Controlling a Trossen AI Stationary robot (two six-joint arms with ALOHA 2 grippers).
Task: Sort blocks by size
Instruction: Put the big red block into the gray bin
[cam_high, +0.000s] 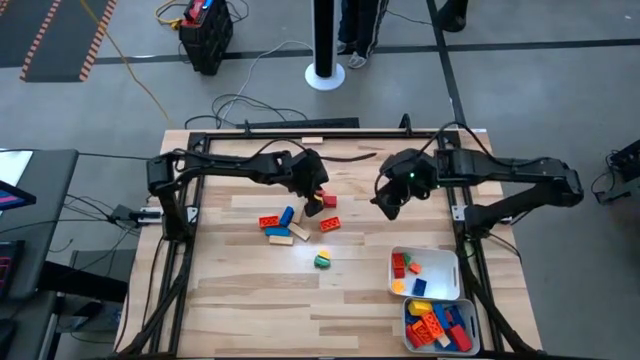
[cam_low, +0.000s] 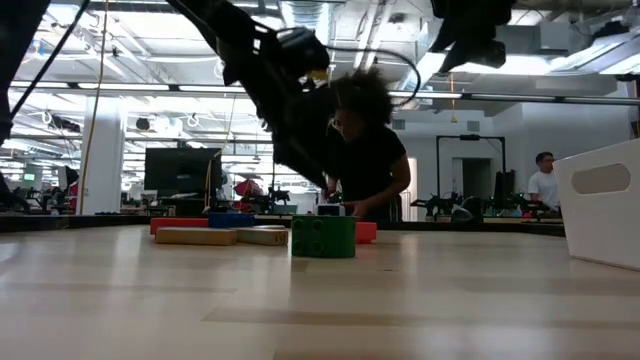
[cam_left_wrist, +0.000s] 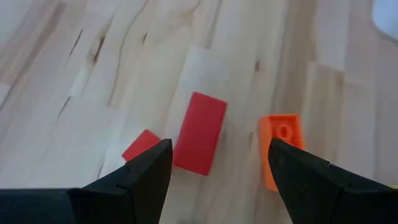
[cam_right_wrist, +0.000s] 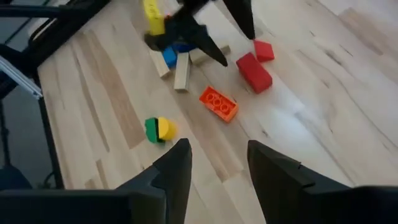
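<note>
The wooden tabletop (cam_high: 240, 290) carries two white trays side by side near one corner, on the right tool's side and well clear of both tools: the nearer tray (cam_high: 445, 268) lies closest to the right tool, the other tray (cam_high: 478, 318) just past it at the tabletop's edge. In the low view a tray wall (cam_low: 604, 202) stands far off to the side of the tools. Beyond the tabletop, a person in a dark top (cam_low: 368, 160) shows behind the left tool, partly hidden by it, perhaps bent over something. A second person (cam_low: 544, 180) stands farther back. On the grey floor (cam_high: 100, 100) past the tabletop are a black pole on a white round base (cam_high: 325, 72), loose cables (cam_high: 240, 100) and a black case (cam_high: 205, 38).
</note>
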